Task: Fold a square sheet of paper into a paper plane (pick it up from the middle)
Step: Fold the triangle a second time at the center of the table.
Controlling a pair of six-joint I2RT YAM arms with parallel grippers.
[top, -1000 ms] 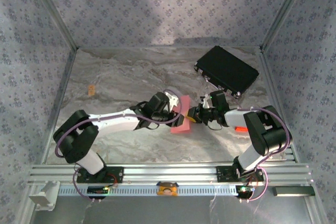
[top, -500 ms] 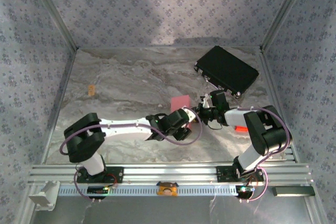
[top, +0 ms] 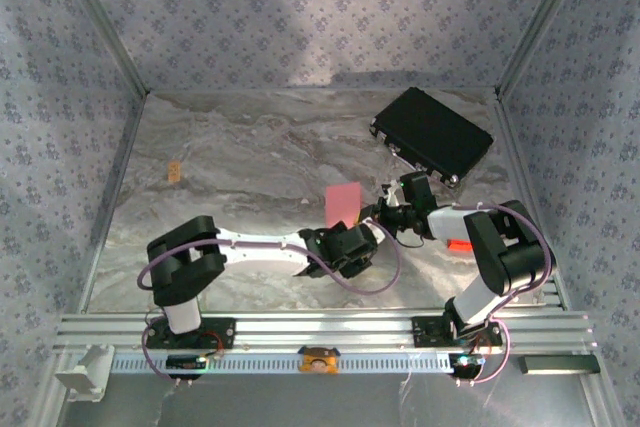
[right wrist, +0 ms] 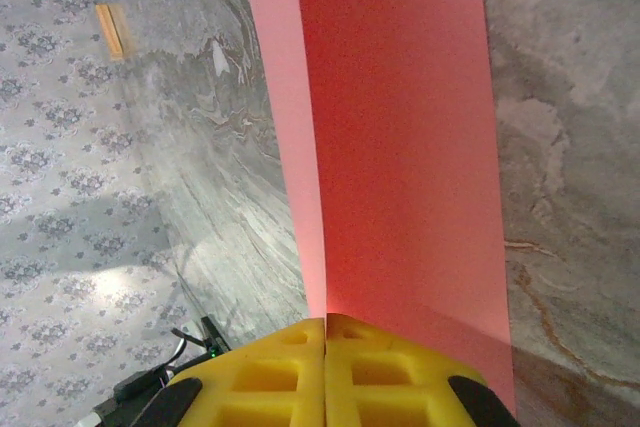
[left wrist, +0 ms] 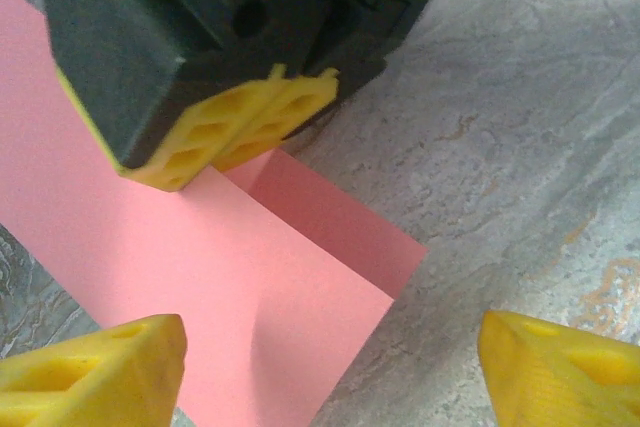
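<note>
One marbled grey surface (top: 230,142). Two arms: left arm (top: 255,242), right arm (top: 505,247). One black case (top: 432,134), well beyond the right jaws. One pink sheet of paper (top: 343,202), folded into two layers, its edge pinched in the right jaws, which are closed tight on it. Left jaws spread wide and empty, with the sheet's corner between them. One small orange tag (top: 174,171), far left of both jaws.

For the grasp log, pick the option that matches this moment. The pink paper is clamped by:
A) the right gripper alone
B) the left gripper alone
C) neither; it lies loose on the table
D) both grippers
A: the right gripper has its yellow fingers pressed together on the edge of the pink paper, while the left gripper has its fingers wide apart, clamping nothing.
</note>
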